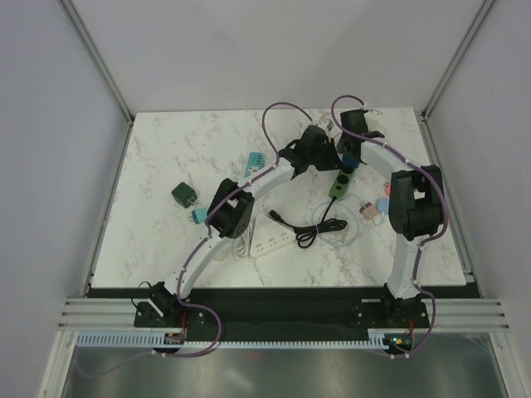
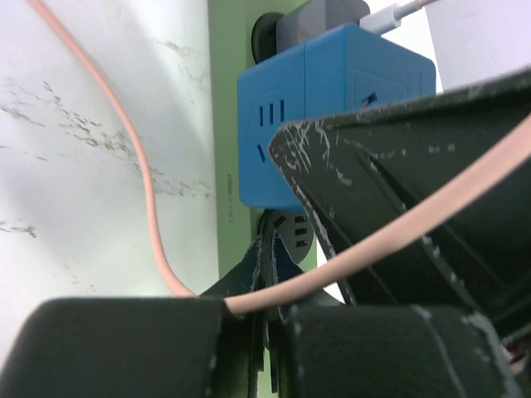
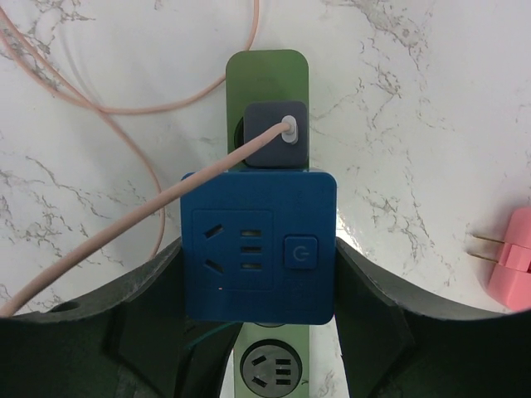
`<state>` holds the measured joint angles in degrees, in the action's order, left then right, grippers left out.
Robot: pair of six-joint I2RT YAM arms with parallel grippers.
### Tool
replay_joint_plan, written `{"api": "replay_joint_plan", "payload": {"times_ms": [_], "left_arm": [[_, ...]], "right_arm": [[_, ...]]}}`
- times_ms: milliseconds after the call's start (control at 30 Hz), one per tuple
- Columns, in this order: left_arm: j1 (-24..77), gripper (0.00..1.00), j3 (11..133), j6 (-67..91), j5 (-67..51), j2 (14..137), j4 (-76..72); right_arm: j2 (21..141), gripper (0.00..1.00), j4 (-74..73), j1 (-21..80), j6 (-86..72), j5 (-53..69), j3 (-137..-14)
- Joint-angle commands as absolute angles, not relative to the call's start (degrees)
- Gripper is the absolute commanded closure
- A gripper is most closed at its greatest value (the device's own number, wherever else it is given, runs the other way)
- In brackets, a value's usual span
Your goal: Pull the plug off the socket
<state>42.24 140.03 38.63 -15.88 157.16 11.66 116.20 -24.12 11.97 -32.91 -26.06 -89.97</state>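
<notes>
A blue cube plug sits in the green power strip, right below a grey USB charger with a pink cable. My right gripper is shut on the cube, one finger on each side face. In the top view the right gripper stands over the strip at the back right. My left gripper is shut, its tips down on the strip just beside the cube. It reaches in from the left in the top view.
A white power strip and a coiled black cable lie near the front centre. A dark green charger and teal plugs lie to the left. A pink plug lies right of the green strip.
</notes>
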Motion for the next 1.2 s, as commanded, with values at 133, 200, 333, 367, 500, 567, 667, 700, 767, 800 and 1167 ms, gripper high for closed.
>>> {"api": "replay_joint_plan", "payload": {"times_ms": [133,200,333,367,500,567,667,700,767,800,1167], "left_arm": [[44.4,0.98,142.3,36.2,-15.2,160.6,13.4],[44.4,0.98,142.4,36.0,-15.3,160.7,13.4],[44.1,0.98,142.6,36.1,-15.9,160.8,13.3],[43.9,0.98,142.4,36.1,-17.4,160.8,12.9],[41.5,0.98,130.7,36.6,-28.5,154.4,-2.9],[40.2,0.87,121.1,38.3,-34.3,152.2,-15.3],[38.9,0.62,121.0,34.7,-37.7,150.6,-13.5],[38.5,0.55,121.5,34.0,-38.8,150.4,-12.8],[38.2,0.38,121.7,32.5,-41.0,149.8,-11.0],[38.2,0.33,121.8,32.0,-41.1,149.7,-10.2],[38.4,0.30,123.1,32.9,-42.4,151.5,-7.4]], "right_arm": [[107.8,1.00,-15.9,15.9,-35.8,-17.1,-87.5],[107.8,1.00,-15.1,15.9,-36.4,-15.1,-87.3],[108.2,1.00,-11.8,16.0,-36.7,-12.9,-86.7],[108.5,1.00,-12.2,16.0,-36.4,-13.2,-87.3],[107.5,1.00,-12.6,15.9,-35.2,-15.6,-84.6],[107.1,1.00,-12.0,15.8,-33.9,-15.0,-82.5],[106.0,1.00,-10.8,15.2,-32.4,-13.5,-79.7],[105.0,1.00,-10.0,14.9,-32.2,-13.1,-78.9],[103.8,1.00,-8.5,14.3,-31.4,-11.8,-76.1],[102.8,1.00,-7.1,13.5,-31.5,-10.1,-75.3],[100.1,1.00,-0.4,10.1,-35.3,-2.2,-68.7]]}}
